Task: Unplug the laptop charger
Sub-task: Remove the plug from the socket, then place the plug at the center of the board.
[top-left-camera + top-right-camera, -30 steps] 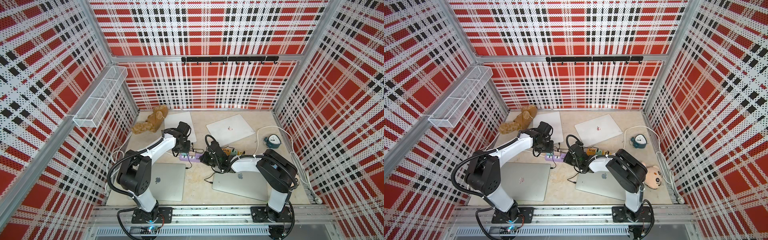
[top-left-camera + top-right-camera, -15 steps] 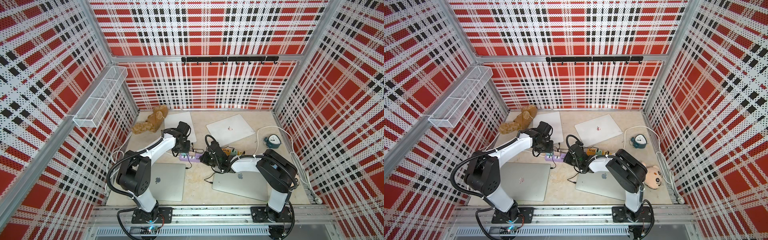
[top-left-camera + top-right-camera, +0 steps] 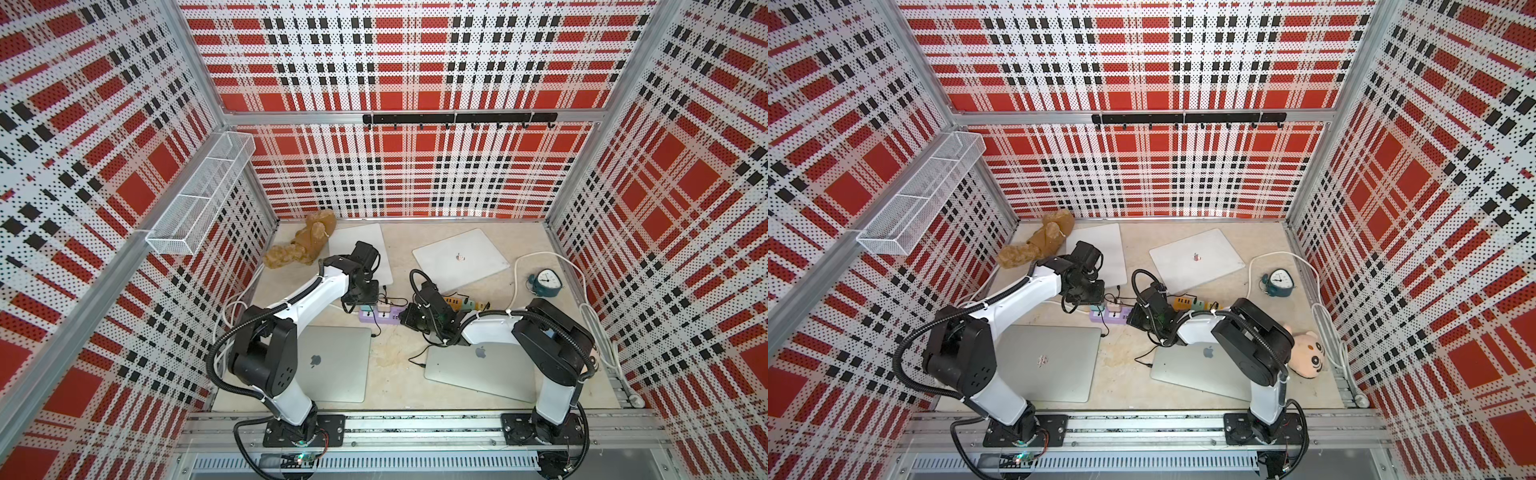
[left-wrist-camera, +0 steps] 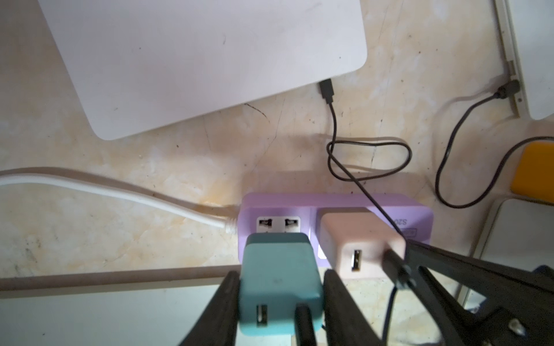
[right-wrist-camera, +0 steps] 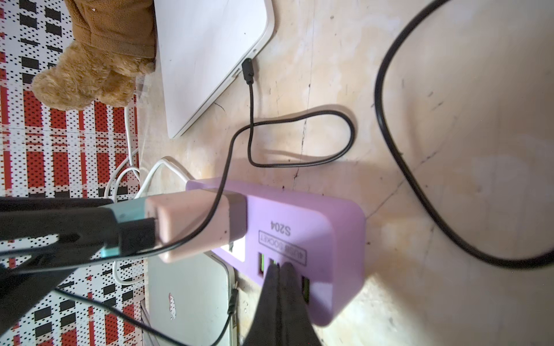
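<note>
Left gripper [image 4: 281, 277] — jaws part-closed, clamping teal charger [image 4: 278, 266] at purple power strip [image 4: 416, 218]; right gripper [image 5: 279, 269] fully closed, pinning strip. Left gripper edging up over the last second — plug possibly still seated; pull under way.

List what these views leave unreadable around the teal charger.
Teal charger prongs: left wrist view, its own body hides them; seated or freed from the power strip, unclear.
Its cable's far end: cut off at the left wrist view's frame edge.
Right wrist view: pink charger and left gripper cover most of it.
Both top views: sockets too small.
</note>
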`<state>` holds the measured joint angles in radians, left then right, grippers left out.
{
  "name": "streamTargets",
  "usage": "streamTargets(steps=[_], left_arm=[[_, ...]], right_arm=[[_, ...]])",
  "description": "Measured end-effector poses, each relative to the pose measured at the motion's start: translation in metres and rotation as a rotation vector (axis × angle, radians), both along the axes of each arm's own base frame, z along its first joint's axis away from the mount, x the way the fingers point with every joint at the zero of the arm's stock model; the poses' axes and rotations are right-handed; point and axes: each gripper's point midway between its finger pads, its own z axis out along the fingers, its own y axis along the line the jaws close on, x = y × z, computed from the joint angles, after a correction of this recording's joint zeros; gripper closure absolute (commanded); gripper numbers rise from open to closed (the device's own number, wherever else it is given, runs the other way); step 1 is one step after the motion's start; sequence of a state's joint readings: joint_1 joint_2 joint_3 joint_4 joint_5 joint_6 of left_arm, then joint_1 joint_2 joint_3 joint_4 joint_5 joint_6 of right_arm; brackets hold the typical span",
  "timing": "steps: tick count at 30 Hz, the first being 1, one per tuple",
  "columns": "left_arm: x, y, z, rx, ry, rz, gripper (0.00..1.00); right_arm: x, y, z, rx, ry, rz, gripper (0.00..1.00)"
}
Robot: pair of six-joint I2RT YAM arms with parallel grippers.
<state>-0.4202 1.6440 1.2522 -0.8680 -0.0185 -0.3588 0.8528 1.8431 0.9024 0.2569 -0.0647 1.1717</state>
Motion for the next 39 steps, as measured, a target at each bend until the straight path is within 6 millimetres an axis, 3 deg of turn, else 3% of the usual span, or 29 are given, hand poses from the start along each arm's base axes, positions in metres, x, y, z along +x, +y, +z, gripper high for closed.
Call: streamTargets(steps=[16,28,39], left_arm=[[-0.011,0.009,0.039,-0.036,-0.093,0.037,0.89],[-0.035,0.01,0.036,-0.049,-0.088,0.054,0.89],[-0.066,0.0,0.03,-0.074,-0.106,0.06,0.9]], right_arm=[[-0.003,0.005,0.007,-0.034,0.001,0.06,1.0],[0.001,0.013,0.043,0.016,-0.063,0.086,0.99],[-0.003,-0.005,0.075,0.015,-0.129,0.058,0.99]])
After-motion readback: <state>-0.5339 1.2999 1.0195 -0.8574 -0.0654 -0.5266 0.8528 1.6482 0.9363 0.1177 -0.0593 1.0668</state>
